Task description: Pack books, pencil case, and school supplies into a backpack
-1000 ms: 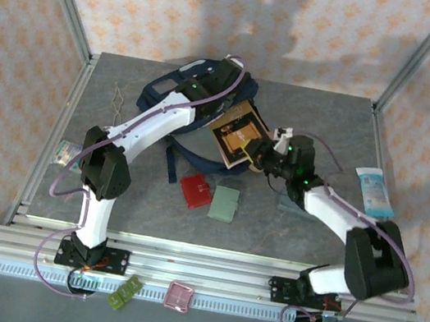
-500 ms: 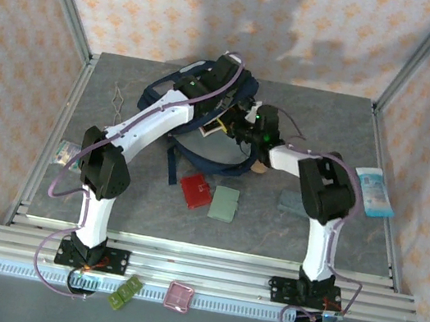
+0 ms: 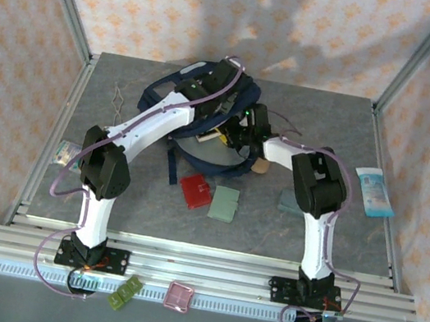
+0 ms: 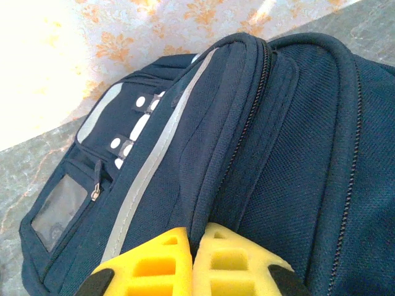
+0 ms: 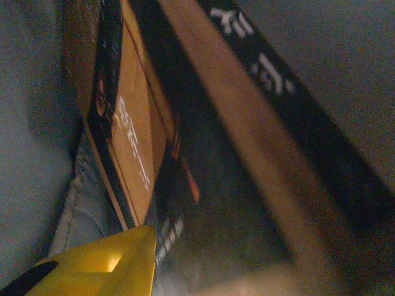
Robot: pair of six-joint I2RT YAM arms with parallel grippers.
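Observation:
The navy backpack [image 3: 158,94] lies at the back middle of the table. My left gripper [image 4: 192,237] is shut on a fold of the backpack [image 4: 296,123] beside its zip and holds the flap up. My right gripper [image 3: 235,129] reaches into the opening. In the right wrist view one yellow finger [image 5: 117,262] stands well off to the side of the brown book [image 5: 133,142], so the jaws are open; the picture is dark and blurred. A corner of the book [image 3: 218,134] pokes out. The red case [image 3: 195,189], pale green case [image 3: 225,204], grey slab [image 3: 291,201] and the pencil case end [image 3: 260,167] lie in front.
A light-blue packet [image 3: 374,192] lies at the right edge. A thin metal tool [image 3: 116,98] lies at the back left and a small packet [image 3: 65,153] at the left edge. Dark backpack straps [image 3: 171,162] trail toward the front.
My right arm swung left and carried the brown book from beside the backpack into its opening. Its jaws have widened. The left gripper kept its hold on the flap.

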